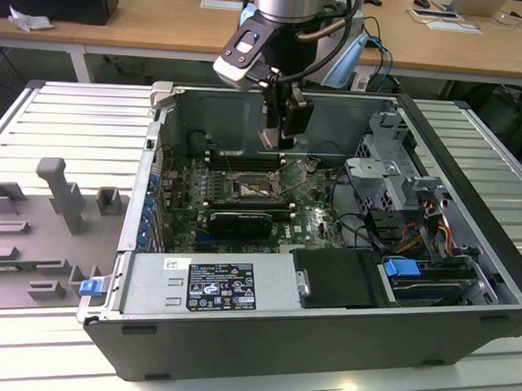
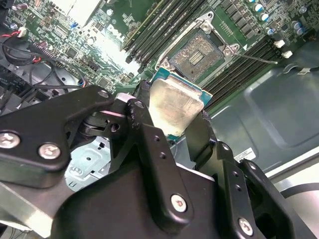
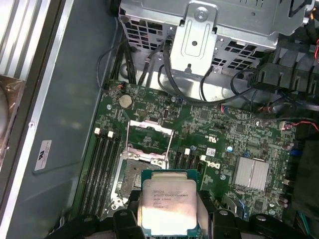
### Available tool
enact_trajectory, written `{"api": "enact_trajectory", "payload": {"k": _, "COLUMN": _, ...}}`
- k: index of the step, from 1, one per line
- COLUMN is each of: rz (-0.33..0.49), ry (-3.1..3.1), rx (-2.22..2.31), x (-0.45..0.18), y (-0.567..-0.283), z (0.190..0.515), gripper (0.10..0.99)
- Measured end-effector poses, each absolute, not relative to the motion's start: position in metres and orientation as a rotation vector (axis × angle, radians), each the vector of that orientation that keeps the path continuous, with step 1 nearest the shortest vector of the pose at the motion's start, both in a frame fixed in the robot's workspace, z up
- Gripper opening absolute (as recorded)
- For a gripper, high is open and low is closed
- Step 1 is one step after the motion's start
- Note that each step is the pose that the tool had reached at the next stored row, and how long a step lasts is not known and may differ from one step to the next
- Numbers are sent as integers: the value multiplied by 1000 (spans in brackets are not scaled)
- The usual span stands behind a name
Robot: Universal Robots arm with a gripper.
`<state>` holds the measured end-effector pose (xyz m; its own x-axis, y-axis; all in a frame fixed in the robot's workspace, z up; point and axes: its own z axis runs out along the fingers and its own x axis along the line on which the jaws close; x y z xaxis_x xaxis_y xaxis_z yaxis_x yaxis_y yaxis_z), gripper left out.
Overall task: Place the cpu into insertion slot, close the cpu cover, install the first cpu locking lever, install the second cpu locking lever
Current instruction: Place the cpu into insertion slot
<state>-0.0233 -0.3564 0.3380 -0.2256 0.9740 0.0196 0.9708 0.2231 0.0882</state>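
Note:
My gripper [image 1: 278, 138] hangs inside the open computer case, above the motherboard, shut on the cpu [image 2: 175, 105]. The chip's pale silvery top faces both wrist cameras, and black fingers [image 2: 141, 117] press its two opposite edges. The cpu [image 3: 168, 206] is held in the air, apart from the board. The insertion slot [image 3: 130, 175], a square socket with a dark centre, lies below and partly behind the chip. In the exterior view the insertion slot [image 1: 256, 189] sits just below my gripper. The cpu cover [image 3: 149, 138] stands flipped open beside the socket. A thin metal locking lever [image 2: 259, 59] sticks out past the socket [image 2: 197, 51].
Long narrow memory slots [image 3: 102, 167] flank the socket. A long black card [image 1: 236, 220] lies nearer the case front. A metal drive cage [image 1: 386, 178] and cable bundles [image 1: 363, 229] fill the exterior view's right. Case walls [image 1: 239, 332] surround the board. Grey fixtures [image 1: 59, 197] stand outside on the slatted table.

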Motion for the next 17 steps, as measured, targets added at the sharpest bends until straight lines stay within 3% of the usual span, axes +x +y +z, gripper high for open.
{"api": "enact_trajectory", "payload": {"k": 17, "rz": 124, "ry": 2374, "rx": 1990, "x": -23, "y": -356, "z": 332, "gripper": 525}}
